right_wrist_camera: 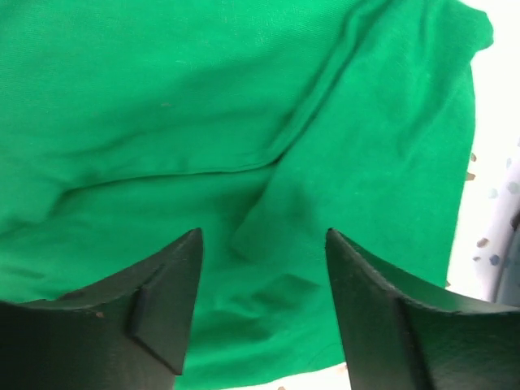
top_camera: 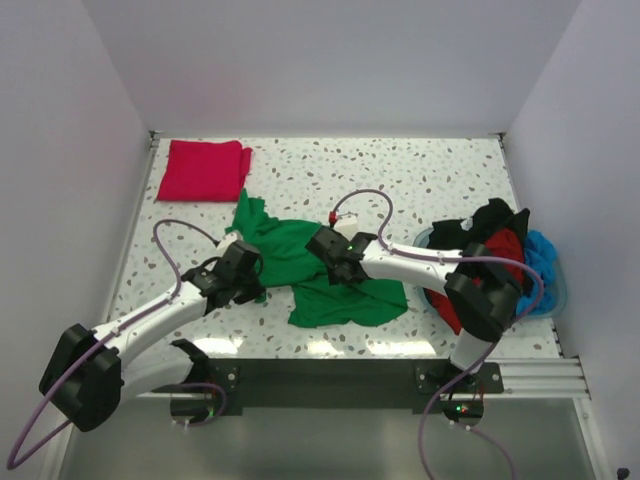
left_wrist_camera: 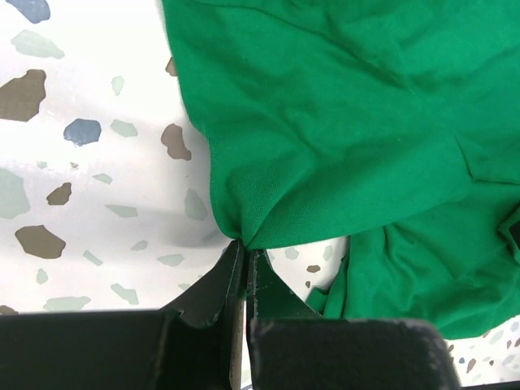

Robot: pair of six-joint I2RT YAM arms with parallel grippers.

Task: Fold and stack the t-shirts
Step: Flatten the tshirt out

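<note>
At the far left of the speckled white stone-patterned surface [top_camera: 420,180] lay a pinkish crimson cloth t-shirt [top_camera: 205,170], already folded into a flat rectangle and well apart from everything else. To its right, near the middle, a bright green soft cloth t-shirt [top_camera: 320,270] lay spread but rumpled. One part trailed toward the far side, and the body was bunched toward the near edge.

The left end effector [left_wrist_camera: 245,248] was clamped on the left edge of the green shirt, a small tuck of cloth pinched between its black fingers low over the surface. The right end effector [right_wrist_camera: 262,237] hung over the middle of the same shirt with its fingers parted and nothing between them. Whether its tips touched the cloth could not be told.

At the right, a heap of unfolded shirts [top_camera: 490,250] in black, dark red and blue sat in a light-blue round basket [top_camera: 556,298].

The step in hand appeared to be straightening the green shirt for folding, with one shirt done and the heap still waiting. The next move would likely call for the right end effector to close on a matching edge. Both could then draw the cloth taut and flat, moving together so that it did not drag and bunch.

No brand, label or writing could be read on anything.
</note>
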